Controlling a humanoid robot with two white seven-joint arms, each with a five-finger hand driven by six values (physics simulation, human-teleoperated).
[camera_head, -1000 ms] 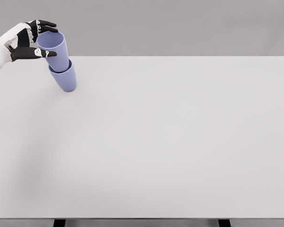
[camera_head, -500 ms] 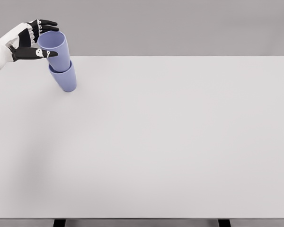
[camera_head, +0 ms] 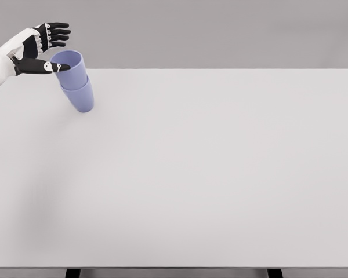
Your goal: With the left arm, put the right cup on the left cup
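Observation:
Two lavender-blue cups stand nested at the table's far left. The upper cup [camera_head: 69, 68] sits deep inside the lower cup [camera_head: 80, 97], which rests on the table, and both lean a little to the left. My left hand [camera_head: 57, 49] hovers just up and left of the upper cup's rim with its fingers spread. The thumb tip lies against or just in front of the rim's near-left edge, while the other fingers are clear above the rim. It holds nothing.
The white table [camera_head: 209, 174] stretches wide to the right and toward me. Its back edge runs just behind the cups, and a plain grey wall stands beyond it.
The upper cup has dropped deeper into the lower cup. My left hand's fingers have opened off it and lifted slightly.

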